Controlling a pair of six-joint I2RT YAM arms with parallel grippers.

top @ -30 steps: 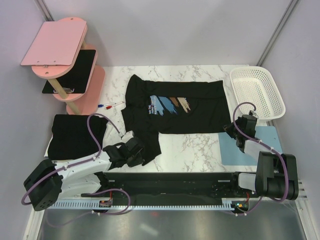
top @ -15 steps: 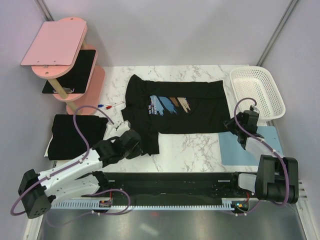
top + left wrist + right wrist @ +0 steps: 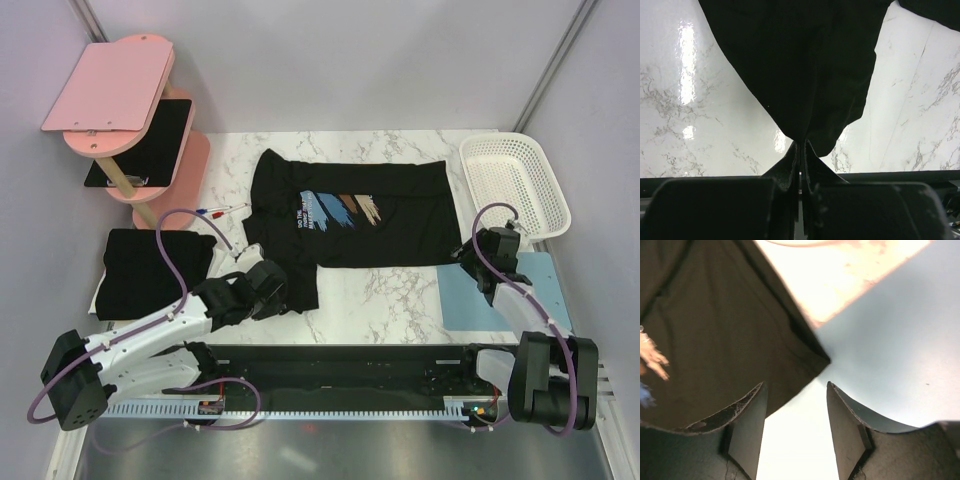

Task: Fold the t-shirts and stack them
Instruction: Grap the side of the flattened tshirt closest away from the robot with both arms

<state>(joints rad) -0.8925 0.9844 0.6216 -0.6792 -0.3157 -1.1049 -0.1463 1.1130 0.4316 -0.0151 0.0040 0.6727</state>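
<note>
At ten o'clock on the marble surface [image 3: 380, 290] a pink stand [image 3: 110, 90] is seen, with a black board [image 3: 150, 140] laid on one of its lower shelves (two pens [image 3: 222, 211] lie just beside its foot). At eight o'clock a folded t-shirt [image 3: 155, 270] is laid flat, plain black on the side that shows. Just to its three o'clock side the left pincer [image 3: 270, 283] is clamped on the seven o'clock corner of the printed t-shirt [image 3: 350, 215]; in the left wrist view black fabric is pinched between the pressed-together fingers and spreads away over the marble. The printed t-shirt is spread flat from the centre towards twelve o'clock, print upward. At its four o'clock corner the right pincer [image 3: 467, 256] is held with its fingers parted and nothing between them; in the right wrist view the shirt corner is seen just beyond the gap, at the edge of the light blue mat [image 3: 500, 295]. A white basket [image 3: 515, 185] is set at two o'clock.
</note>
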